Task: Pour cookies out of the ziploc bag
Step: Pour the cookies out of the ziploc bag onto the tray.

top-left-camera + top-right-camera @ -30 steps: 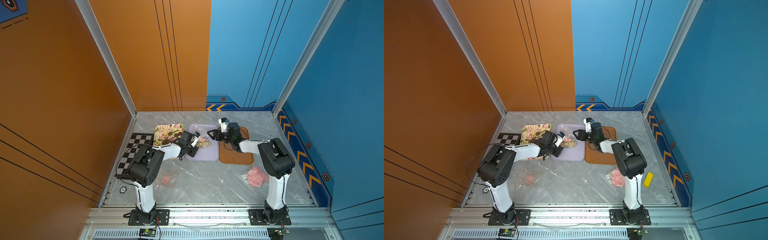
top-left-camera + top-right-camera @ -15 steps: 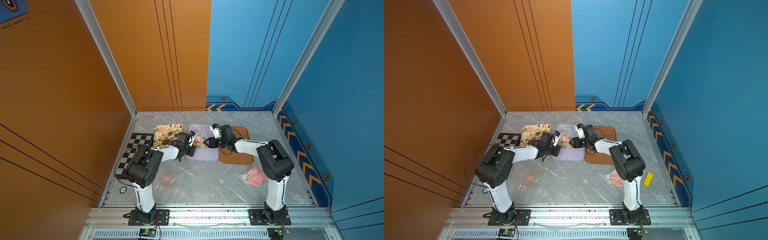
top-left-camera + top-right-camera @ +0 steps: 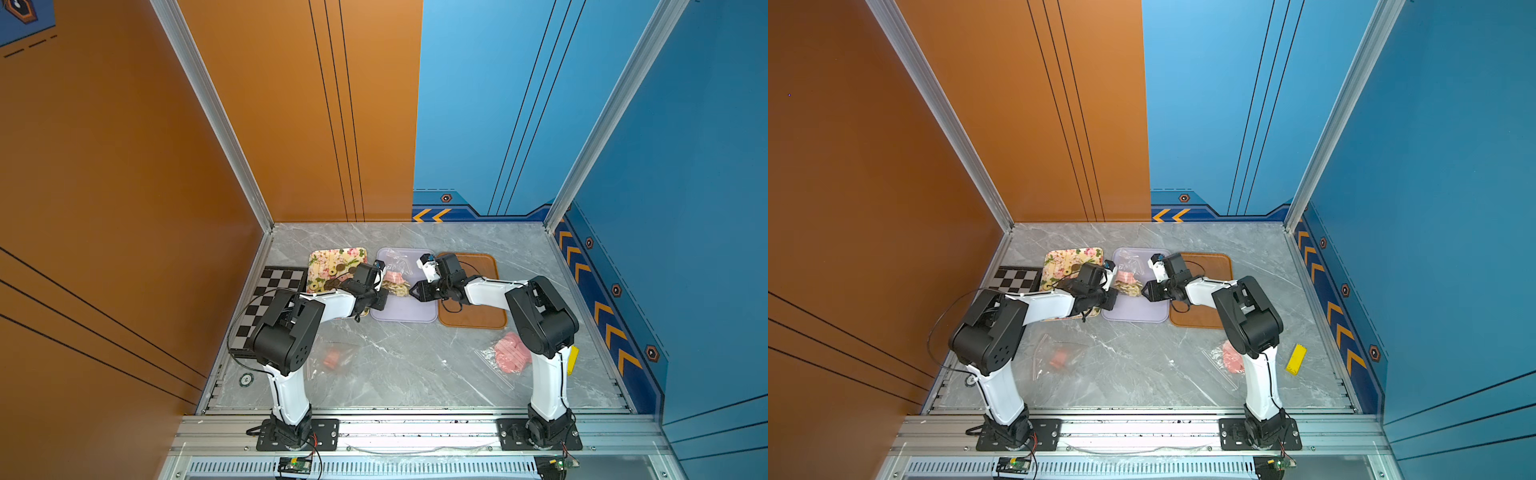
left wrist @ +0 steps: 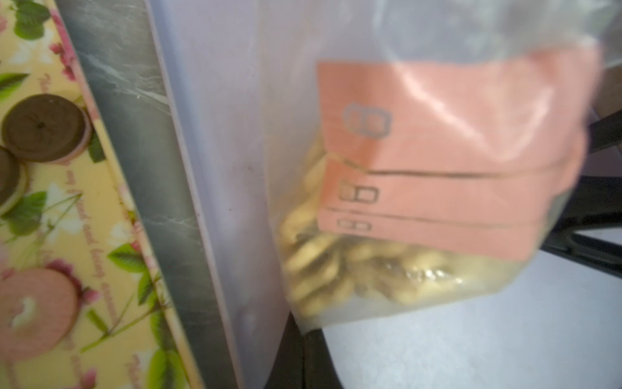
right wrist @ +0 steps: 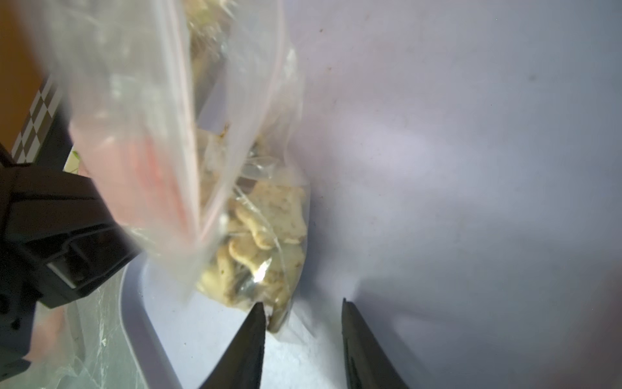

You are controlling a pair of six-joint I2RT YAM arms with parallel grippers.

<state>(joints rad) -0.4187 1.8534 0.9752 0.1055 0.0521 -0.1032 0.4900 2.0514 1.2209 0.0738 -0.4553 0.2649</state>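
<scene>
Quick status from my end. The left gripper (image 3: pixel 383 296) is clamped on one edge of the clear plastic ziploc bag (image 3: pixel 395 279). It holds the bag down on the pale lavender rectangular tray (image 3: pixel 405 311), close to the rim on the floral-tray side. The cream flower-shaped cookies (image 5: pixel 269 215) have all slumped into the bag's lowest corner, with a stack of salmon-pink paper slips (image 4: pixel 454 118) lying against them. The right gripper (image 5: pixel 301 303) has its jaws apart around that low corner. One finger touches the film, but nothing is pinched yet.

Stuff that worries me:

- That corner is stuffed with cookies. If the right jaws bite there, they might crush a biscuit. They might also catch only slippery film and lose it once I lift.
- If I tip the bag, I reckon the slips slide first and plug the mouth. I can't tell from my feeds whether the zip is even open.
- There's a strip of grey marble tabletop (image 4: pixel 141 168) between this tray and the yellow floral tray (image 4: pixel 84 182), which has brown and pink round cookies (image 4: pixel 43 128) on it. A sloppy swing dumps cookies on the marble.
- Both wrists are nearly nose to nose, so a big rotation could knock them together.
</scene>
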